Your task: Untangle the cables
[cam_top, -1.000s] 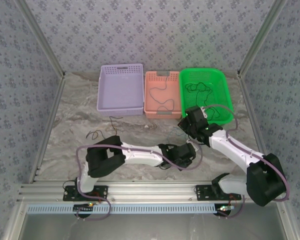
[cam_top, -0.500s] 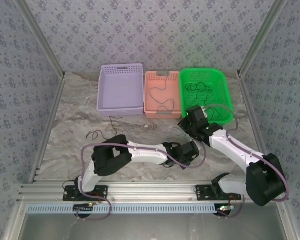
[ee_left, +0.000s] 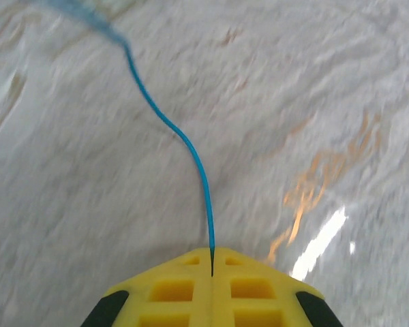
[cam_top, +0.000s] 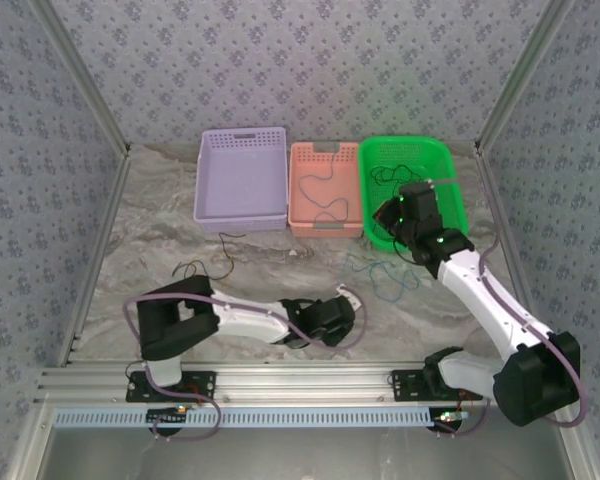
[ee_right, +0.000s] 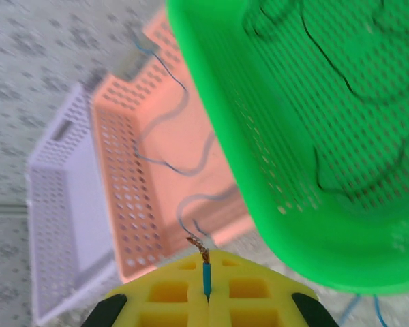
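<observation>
A thin blue cable (cam_top: 383,275) lies in loose squiggles on the marble table between my two arms. My left gripper (ee_left: 212,253) is shut on one stretch of it; from the jaws the blue cable (ee_left: 191,153) runs away toward the upper left. In the top view the left gripper (cam_top: 346,297) sits low near the front edge. My right gripper (ee_right: 206,255) is shut on the cable's other end (ee_right: 206,276), whose bare copper tip sticks out. The right gripper (cam_top: 383,213) hangs by the green basket's front left corner.
A purple basket (cam_top: 240,215), an orange basket (cam_top: 302,225) holding a grey-blue cable (cam_top: 320,190), and a green basket (cam_top: 450,170) holding a black cable (cam_top: 395,175) line the back. Another black cable (cam_top: 205,265) lies on the table's left.
The right gripper rose and moved back-right to the green basket. The left gripper drew back to the left and nearer the front edge. The blue cable now lies spread between them.
</observation>
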`<action>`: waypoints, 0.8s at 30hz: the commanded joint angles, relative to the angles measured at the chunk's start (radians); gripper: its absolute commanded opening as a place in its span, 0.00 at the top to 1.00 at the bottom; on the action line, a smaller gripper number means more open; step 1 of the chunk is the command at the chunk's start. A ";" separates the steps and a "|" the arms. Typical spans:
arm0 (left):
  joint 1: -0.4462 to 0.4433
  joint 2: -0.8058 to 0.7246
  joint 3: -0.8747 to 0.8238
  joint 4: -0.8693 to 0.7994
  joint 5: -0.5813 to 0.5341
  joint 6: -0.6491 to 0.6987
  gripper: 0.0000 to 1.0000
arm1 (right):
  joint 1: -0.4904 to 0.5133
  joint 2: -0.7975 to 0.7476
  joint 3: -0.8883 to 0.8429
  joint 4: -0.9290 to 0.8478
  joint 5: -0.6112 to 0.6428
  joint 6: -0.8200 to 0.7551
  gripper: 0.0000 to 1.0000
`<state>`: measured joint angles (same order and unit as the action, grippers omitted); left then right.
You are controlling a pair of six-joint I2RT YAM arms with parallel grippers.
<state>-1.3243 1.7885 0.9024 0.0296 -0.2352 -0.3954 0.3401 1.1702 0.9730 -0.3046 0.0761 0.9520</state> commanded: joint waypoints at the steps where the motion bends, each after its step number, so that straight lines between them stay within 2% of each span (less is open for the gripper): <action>1: -0.008 -0.081 -0.079 0.079 0.017 -0.063 1.00 | -0.055 -0.006 0.081 -0.035 -0.039 -0.095 1.00; 8: -0.009 -0.190 -0.160 0.097 0.019 -0.088 1.00 | -0.229 0.039 0.210 -0.029 -0.172 -0.164 1.00; 12: -0.008 -0.230 -0.199 0.122 0.014 -0.103 1.00 | -0.287 0.086 0.282 -0.004 -0.269 -0.182 1.00; 15: -0.009 -0.262 -0.217 0.138 0.000 -0.113 1.00 | -0.281 0.132 0.328 0.021 -0.360 -0.208 1.00; 19: -0.001 -0.340 -0.218 0.128 -0.052 -0.133 1.00 | -0.210 0.219 0.413 0.028 -0.444 -0.276 1.00; 24: 0.060 -0.426 -0.158 0.048 -0.082 -0.150 1.00 | -0.123 0.352 0.517 0.035 -0.436 -0.314 1.00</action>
<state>-1.3006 1.4094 0.7017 0.1547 -0.2825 -0.5220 0.1864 1.4727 1.4277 -0.3180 -0.3317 0.6903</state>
